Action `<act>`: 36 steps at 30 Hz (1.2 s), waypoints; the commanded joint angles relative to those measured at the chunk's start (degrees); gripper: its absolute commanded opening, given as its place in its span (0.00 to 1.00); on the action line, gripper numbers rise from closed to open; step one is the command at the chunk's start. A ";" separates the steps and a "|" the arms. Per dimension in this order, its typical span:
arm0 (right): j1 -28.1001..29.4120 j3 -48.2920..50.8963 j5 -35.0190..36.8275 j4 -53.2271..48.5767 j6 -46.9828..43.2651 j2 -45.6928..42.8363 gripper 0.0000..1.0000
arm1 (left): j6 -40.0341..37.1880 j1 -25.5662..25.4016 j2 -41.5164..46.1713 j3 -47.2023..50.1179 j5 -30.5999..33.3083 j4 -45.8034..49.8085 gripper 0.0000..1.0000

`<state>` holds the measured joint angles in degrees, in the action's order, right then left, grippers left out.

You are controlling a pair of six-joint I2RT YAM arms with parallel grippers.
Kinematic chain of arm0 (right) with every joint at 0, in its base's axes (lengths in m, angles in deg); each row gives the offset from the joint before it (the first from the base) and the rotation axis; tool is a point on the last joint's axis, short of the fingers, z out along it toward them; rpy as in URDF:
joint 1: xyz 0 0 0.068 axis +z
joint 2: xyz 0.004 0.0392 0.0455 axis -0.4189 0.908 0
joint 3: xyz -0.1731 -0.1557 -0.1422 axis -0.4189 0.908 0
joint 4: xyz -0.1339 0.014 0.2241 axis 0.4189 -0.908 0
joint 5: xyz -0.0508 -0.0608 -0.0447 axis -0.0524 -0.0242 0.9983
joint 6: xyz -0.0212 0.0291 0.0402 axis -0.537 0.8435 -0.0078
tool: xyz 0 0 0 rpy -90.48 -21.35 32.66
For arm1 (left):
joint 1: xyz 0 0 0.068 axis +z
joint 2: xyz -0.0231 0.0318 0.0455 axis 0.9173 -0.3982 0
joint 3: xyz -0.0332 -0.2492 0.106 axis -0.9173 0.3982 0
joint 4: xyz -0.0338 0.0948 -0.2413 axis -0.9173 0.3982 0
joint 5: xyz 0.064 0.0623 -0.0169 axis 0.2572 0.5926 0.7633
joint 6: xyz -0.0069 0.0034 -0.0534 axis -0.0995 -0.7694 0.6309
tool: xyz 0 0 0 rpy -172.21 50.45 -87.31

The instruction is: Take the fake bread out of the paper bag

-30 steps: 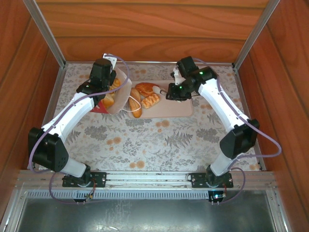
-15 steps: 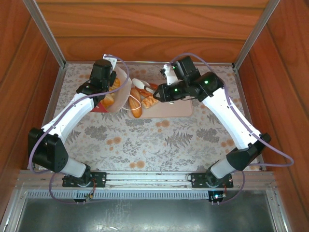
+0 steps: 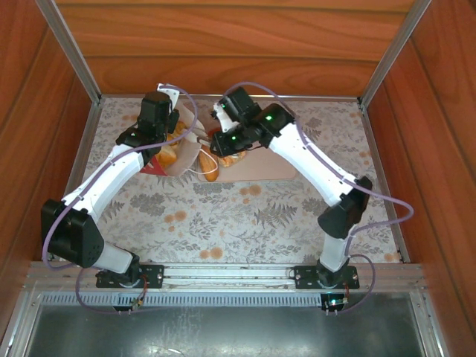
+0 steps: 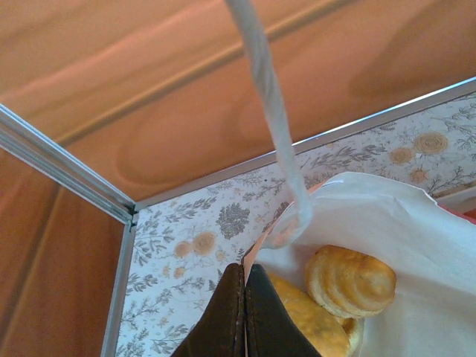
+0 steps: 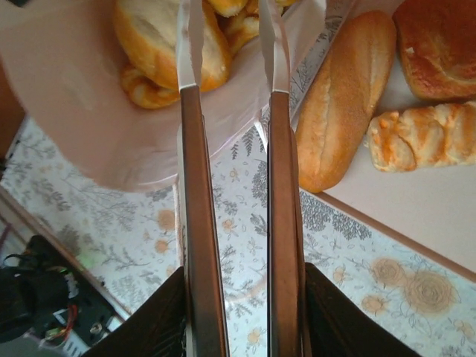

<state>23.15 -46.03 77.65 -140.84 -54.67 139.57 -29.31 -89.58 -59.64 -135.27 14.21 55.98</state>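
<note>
The paper bag (image 3: 187, 155) lies tipped on the table with its mouth toward the tray, and its white inside (image 4: 401, 238) shows. My left gripper (image 4: 245, 269) is shut on the bag's rim, under the string handle (image 4: 271, 111). Fake bread lies inside the bag: a ridged round pastry (image 4: 349, 281) and a yellow bun (image 4: 309, 323). My right gripper (image 5: 242, 297) is part open, holding a pair of tongs (image 5: 271, 149). Their white tips stand apart over the bread in the bag's mouth (image 5: 160, 37), with nothing between them. An oval loaf (image 5: 346, 97), a twisted stick (image 5: 424, 137) and a brown bun (image 5: 439, 44) lie on the tray.
The pale pink tray (image 3: 271, 167) sits right of the bag, with free room on its right half. Wooden walls and a metal frame (image 4: 67, 167) close in the flowered table at the back and sides.
My right arm has swung left with the tongs, from over the tray to the bag's mouth. The left gripper and the bag have stayed put.
</note>
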 commanded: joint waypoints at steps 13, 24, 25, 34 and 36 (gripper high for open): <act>2.76 -14.60 12.24 -4.54 -0.04 11.55 0.40 | 1.92 -0.48 1.33 -0.17 -2.09 -0.23 0.00; 2.77 -20.40 13.95 -5.25 -0.64 16.56 0.40 | 2.41 -0.70 1.22 -0.22 -3.34 -0.18 0.00; 2.74 -20.83 14.16 -5.27 -0.73 16.92 0.40 | 2.41 -0.68 1.24 -0.22 -3.34 -0.18 0.00; 2.77 -23.34 15.34 -5.10 -1.81 19.03 0.40 | 2.15 -0.77 1.48 0.05 -3.52 -0.19 0.00; 2.74 -23.79 15.60 -5.27 -2.07 19.48 0.40 | 2.15 -0.77 1.44 0.05 -3.78 -0.18 0.00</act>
<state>25.60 -67.62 91.27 -146.56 -55.79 158.45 -28.19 -89.87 -59.55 -135.27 11.44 56.77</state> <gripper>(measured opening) 0.404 0.047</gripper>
